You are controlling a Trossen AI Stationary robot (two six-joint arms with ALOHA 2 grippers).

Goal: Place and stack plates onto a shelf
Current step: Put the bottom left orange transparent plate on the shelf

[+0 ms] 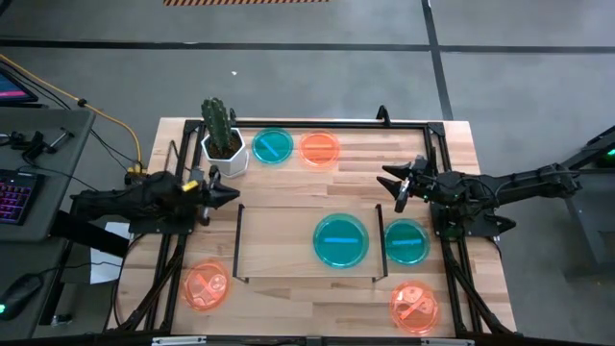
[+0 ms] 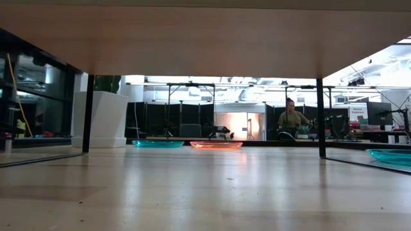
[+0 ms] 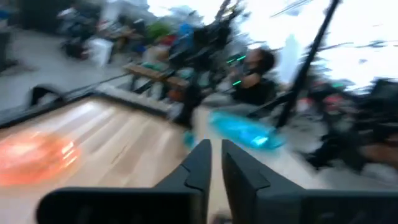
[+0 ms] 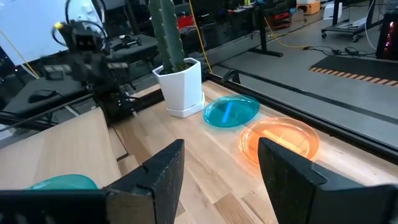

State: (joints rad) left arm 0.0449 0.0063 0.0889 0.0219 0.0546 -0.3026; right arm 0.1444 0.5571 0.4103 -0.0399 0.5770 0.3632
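Note:
The shelf [image 1: 288,240] is a low light-wood board with black end rails, standing mid-table. One teal plate [image 1: 341,240] lies on it, toward its right end. Another teal plate [image 1: 405,240] lies on the table just right of the shelf. Two orange plates [image 1: 414,306] [image 1: 206,286] lie near the front corners. At the back, a teal plate [image 1: 273,145] [image 4: 231,112] and an orange plate [image 1: 319,148] [image 4: 280,140] lie side by side. My left gripper [image 1: 233,192] [image 3: 216,165] hovers at the shelf's far left corner, its fingers a narrow gap apart, holding nothing. My right gripper [image 1: 394,183] [image 4: 221,180] hovers at the shelf's far right corner, open and holding nothing.
A cactus in a white pot [image 1: 223,144] [image 4: 180,87] stands at the back left, beside the teal plate. A black frame runs round the tabletop [image 1: 461,144]. Bare wood lies on the shelf's left half. A person [image 2: 292,119] sits far behind the table.

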